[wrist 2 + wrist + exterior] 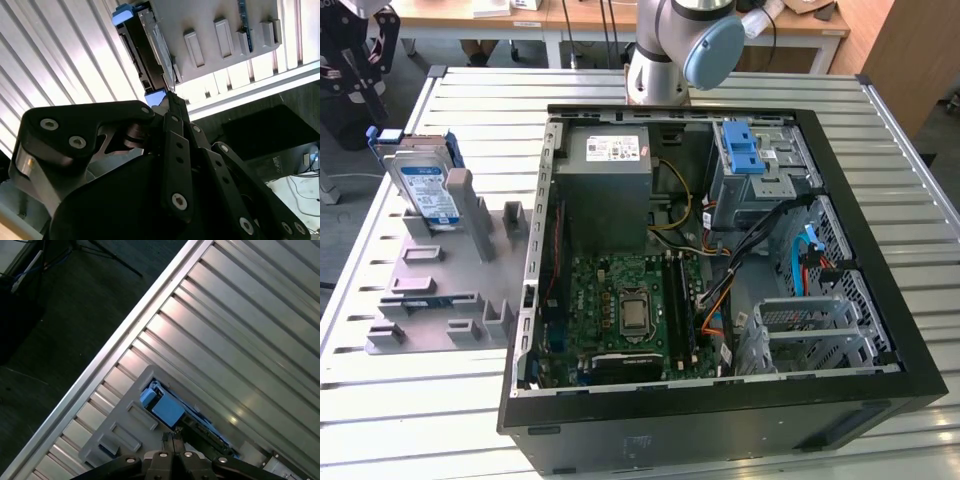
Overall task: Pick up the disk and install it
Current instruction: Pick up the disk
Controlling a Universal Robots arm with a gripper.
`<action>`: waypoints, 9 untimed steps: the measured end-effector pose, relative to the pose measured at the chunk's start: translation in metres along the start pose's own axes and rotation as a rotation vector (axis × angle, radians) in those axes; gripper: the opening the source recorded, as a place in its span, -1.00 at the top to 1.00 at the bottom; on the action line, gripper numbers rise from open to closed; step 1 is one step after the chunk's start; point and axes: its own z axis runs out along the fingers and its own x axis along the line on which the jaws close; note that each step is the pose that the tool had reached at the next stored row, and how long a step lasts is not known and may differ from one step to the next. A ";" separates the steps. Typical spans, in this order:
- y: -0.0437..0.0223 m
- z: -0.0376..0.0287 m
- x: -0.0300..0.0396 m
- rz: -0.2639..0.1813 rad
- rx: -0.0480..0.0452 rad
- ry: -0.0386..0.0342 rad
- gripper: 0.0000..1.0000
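Observation:
The disk [425, 185] stands on edge in a grey slotted holder [450, 290] on the exterior view's left, its white-and-blue label facing out and a blue carrier around its edges. In both wrist views my gripper [170, 96] [173, 436] hangs above the holder with its black fingertips pressed together and nothing between them. The disk [145, 50] [167, 409] lies just beyond the fingertips, apart from them, with its blue carrier ends showing. The arm [670, 45] rises from the back of the table.
An open black computer case [880, 250] lies flat in the middle of the slatted metal table [380, 420]. Inside are a grey power-supply box [610, 160], a motherboard [630, 305], cables and a drive bay with a blue latch piece [745, 150]. The table's edge [115, 347] drops to dark floor.

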 end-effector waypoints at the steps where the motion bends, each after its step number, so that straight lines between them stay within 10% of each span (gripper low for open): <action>1: 0.0000 0.0000 0.0000 -0.005 0.0003 -0.0004 0.79; 9: 0.0000 0.0000 0.0000 -0.047 0.0029 -0.0045 0.79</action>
